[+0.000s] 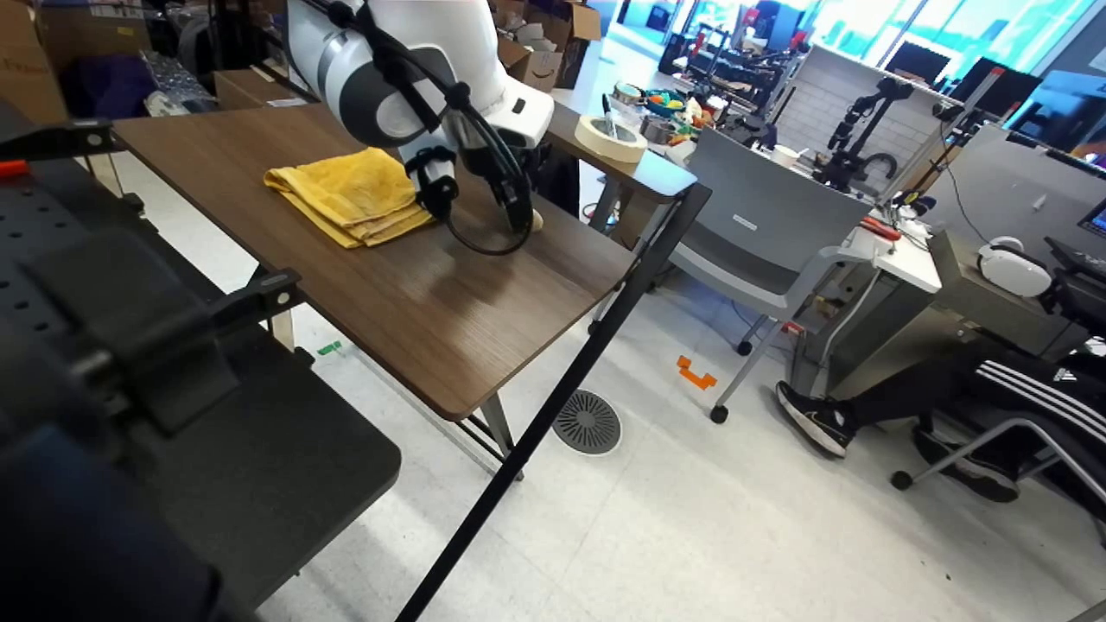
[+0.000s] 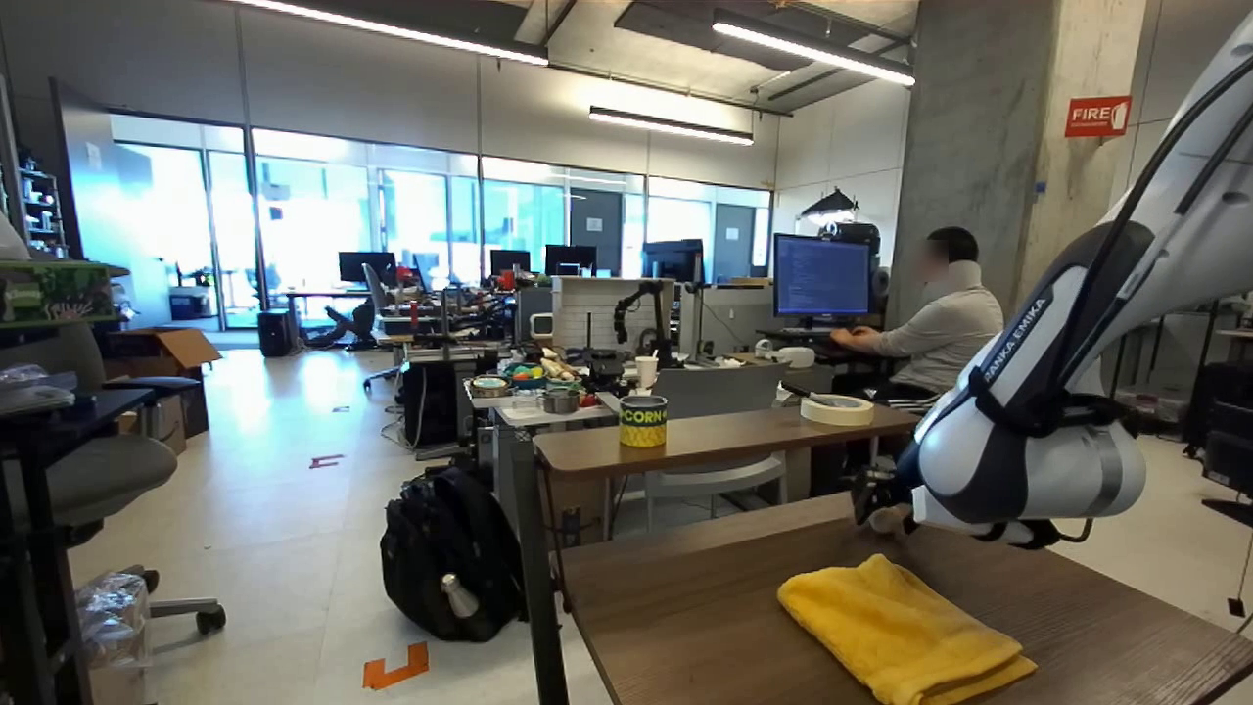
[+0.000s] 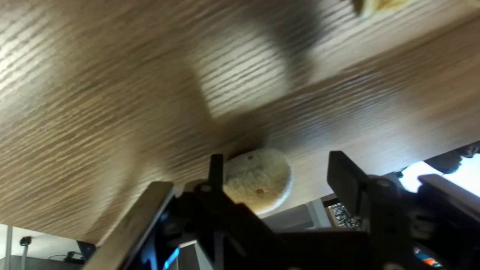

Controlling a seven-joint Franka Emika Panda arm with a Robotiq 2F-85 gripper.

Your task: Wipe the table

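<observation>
A Franka Panda arm [image 2: 1028, 460] leans in over a dark brown wood-grain table [image 1: 510, 311], its gripper [image 3: 276, 159] low nr. the tabletop. The jaws stand parted, unclenched: the wrist view has a pale, rounded object w/ reddish spots [image 3: 258, 180] btwn. them, right by one side, w/ a clear gap on the opp. side. Can't tell whether it touches the nearer side.

The table, seen in both exterior views, extends beneath the arm, just beside a black platform [image 1: 302, 501]. A folded yellow cloth [image 2: 901, 627] lies on the wood, apart from the gripper.

Above the table's far side in an exterior view, a raised brown shelf [image 2: 587, 452] bears a can [image 2: 643, 431] marked "CORN" & a roll of pale tape [image 2: 837, 415], a pen [image 1: 609, 119] tilted in its ring.

Bkgd., same rm.: a gray chair [image 1: 760, 207] nr. the shelf; a black backpack [image 2: 440, 548] on the floor w/ a silver bottle [image 2: 457, 593] at its side; & a man [image 2: 950, 323] in a light top, seated facing a lit monitor [image 2: 822, 276], hands fwd. at the desk.
</observation>
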